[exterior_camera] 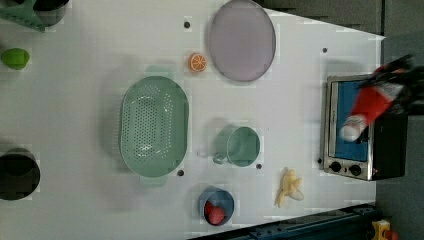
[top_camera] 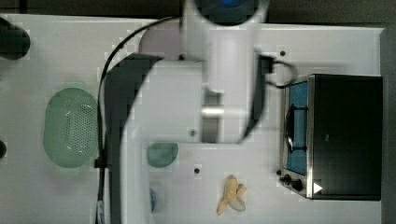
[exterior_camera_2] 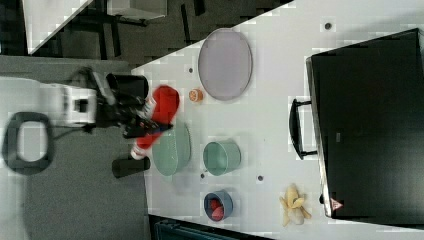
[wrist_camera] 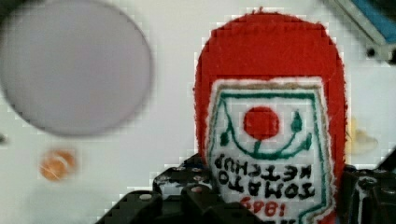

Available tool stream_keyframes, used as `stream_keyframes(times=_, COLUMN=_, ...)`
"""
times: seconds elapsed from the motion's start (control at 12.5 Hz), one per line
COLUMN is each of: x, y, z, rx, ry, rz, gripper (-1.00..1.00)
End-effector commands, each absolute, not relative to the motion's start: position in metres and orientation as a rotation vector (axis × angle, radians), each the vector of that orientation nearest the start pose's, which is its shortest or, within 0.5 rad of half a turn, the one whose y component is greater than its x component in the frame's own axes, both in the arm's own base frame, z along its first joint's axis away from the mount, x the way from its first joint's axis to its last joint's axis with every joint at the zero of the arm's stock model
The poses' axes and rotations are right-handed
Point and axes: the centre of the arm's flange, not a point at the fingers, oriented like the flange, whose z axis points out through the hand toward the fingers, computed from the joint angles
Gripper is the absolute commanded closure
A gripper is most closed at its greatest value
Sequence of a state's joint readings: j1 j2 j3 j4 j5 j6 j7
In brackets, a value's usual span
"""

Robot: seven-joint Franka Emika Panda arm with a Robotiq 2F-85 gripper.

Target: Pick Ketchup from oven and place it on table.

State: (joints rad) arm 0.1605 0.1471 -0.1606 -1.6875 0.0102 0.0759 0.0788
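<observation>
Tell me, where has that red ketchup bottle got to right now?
The Ketchup is off the table, held in the gripper. In the left view it hangs tilted, white cap lowest, in front of the oven and its glass door.

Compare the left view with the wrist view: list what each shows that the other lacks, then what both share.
Left view alone: the green colander, mug, blue bowl, the oven's knobs and the bottle's white cap.
Wrist view alone: the label's "TOMATO KETCHUP" lettering.
Both: the Ketchup held in the gripper, the round plate, the orange slice, the banana, the white table.
</observation>
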Motion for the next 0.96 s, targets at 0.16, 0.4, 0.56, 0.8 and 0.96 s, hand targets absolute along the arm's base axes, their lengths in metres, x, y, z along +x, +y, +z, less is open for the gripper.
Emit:
stream_keyframes(times=0.16, x=0.570, y=0.000, z=0.422, rx=-2.938, ry=1.349, rz=0.291, gripper=-0.27)
stream_keyframes(times=0.4, x=0.548, y=-0.011, z=0.344, rx=-2.924, ry=1.374, rz=0.266, gripper=-0.27)
stream_keyframes(times=0.56, x=0.534, y=-0.013, z=0.297, rx=-2.925, ry=1.379, rz=0.251, gripper=-0.27)
stream_keyframes(times=0.8, x=0.526, y=-0.014, z=0.244, rx=-2.919, ry=1.395, rz=0.191, gripper=-0.33)
stream_keyframes(times=0.96, x=0.520, y=-0.015, z=0.213, rx=-2.931, ry=1.407, rz=0.216, gripper=-0.74)
